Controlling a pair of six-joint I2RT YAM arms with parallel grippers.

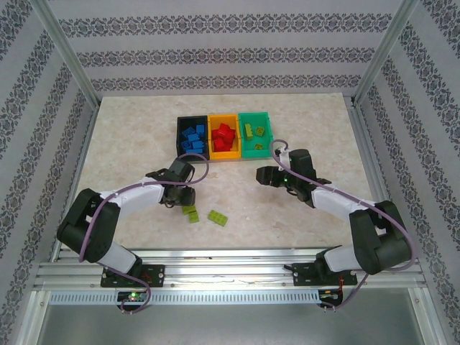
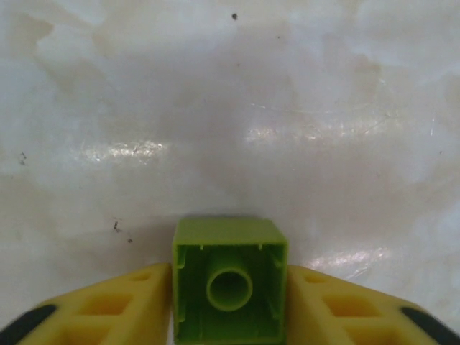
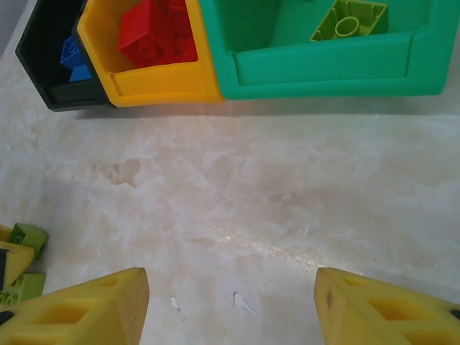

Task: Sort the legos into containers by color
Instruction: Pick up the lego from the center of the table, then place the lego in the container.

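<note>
My left gripper (image 2: 230,309) is shut on a lime green lego (image 2: 230,284), whose hollow underside faces the wrist camera. From above, this gripper (image 1: 185,203) and its lego (image 1: 190,213) are low over the table, front left of the bins. A second lime lego (image 1: 218,218) lies flat just to the right. The black bin (image 1: 180,136) holds blue legos, the orange-yellow bin (image 1: 223,157) red ones, and the green bin (image 1: 255,152) lime ones. My right gripper (image 1: 264,175) stands open over bare table in front of the green bin (image 3: 323,65), with nothing between its fingers (image 3: 79,309).
The joined bins stand at the table's back centre. Patterned walls and metal frame posts close in the left, right and back sides. In the right wrist view, lime legos (image 3: 27,236) and a finger of the left gripper show at the left edge.
</note>
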